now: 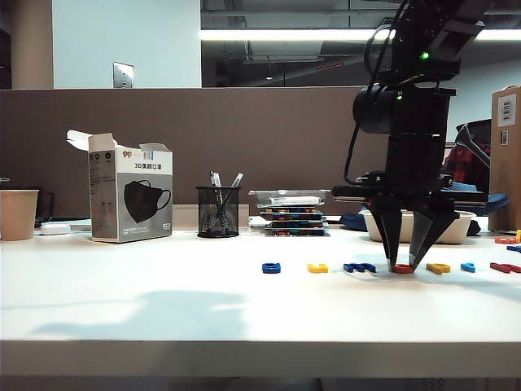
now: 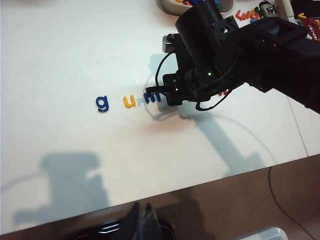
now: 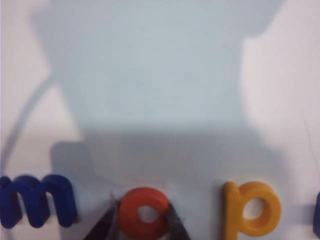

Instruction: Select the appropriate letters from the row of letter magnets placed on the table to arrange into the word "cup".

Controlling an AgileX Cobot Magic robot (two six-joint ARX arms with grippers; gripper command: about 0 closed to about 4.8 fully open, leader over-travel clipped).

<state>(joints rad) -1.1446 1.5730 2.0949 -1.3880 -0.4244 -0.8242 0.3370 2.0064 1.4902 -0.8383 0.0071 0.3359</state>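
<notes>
The right gripper [image 1: 404, 265] stands on the table [image 1: 163, 301] with its fingertips [image 3: 107, 226] pressed on both sides of the red-orange o [image 3: 144, 212], so it is closed on this letter. The o lies between the blue m [image 3: 37, 199] at its 9 o'clock and the yellow p [image 3: 250, 207] at its 3 o'clock. I think it should lift straight up, not dragging neighbours. The left gripper [image 2: 142, 220] hangs apart, seemingly closed and empty.

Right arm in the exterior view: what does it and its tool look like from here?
The right arm is all black, with boxy links, a round barrel-shaped housing, a small green light and a loose black cable looping down one side. Its tool has two dark, tapering, pointed fingers. No markings are legible.
</notes>
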